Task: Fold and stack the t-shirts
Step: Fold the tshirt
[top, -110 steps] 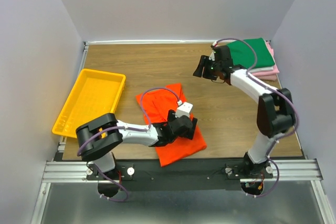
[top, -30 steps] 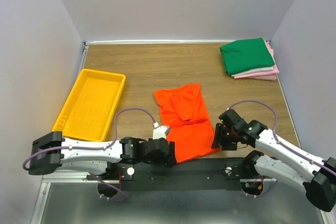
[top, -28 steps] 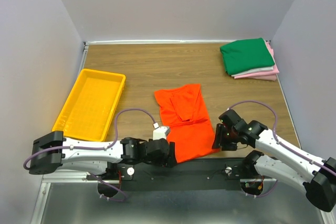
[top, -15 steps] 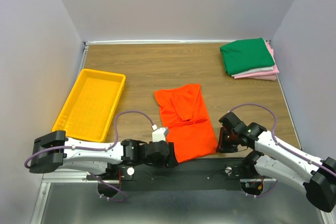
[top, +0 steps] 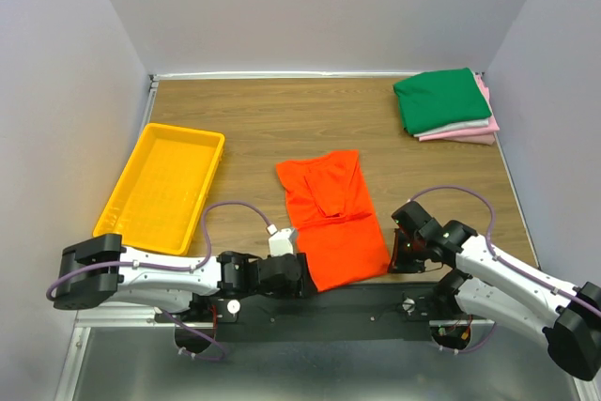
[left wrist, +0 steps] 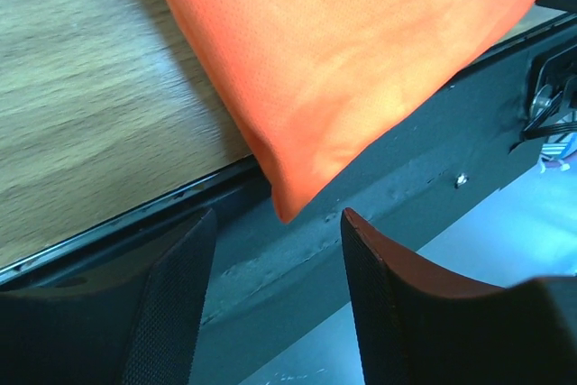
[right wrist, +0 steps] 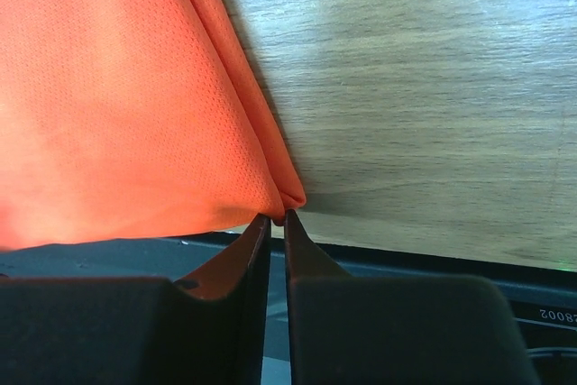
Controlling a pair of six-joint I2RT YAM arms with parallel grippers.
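Since a second ago the right gripper [right wrist: 275, 216] has drawn its jaws nearly together, pinching the near right corner of the orange t-shirt [top: 333, 223], which lies flat at the near edge of the table [top: 254, 129]. The left gripper [left wrist: 275, 223] stands apart around the near left corner without touching it. The folded t-shirts [top: 446, 100] sit stacked at the far right corner.

You got even, bright overhead light up top, soft shadows only. Your wrist views were sharp on the wood table [right wrist: 433, 87], with the fingers [left wrist: 171, 313] dark and out of focus.
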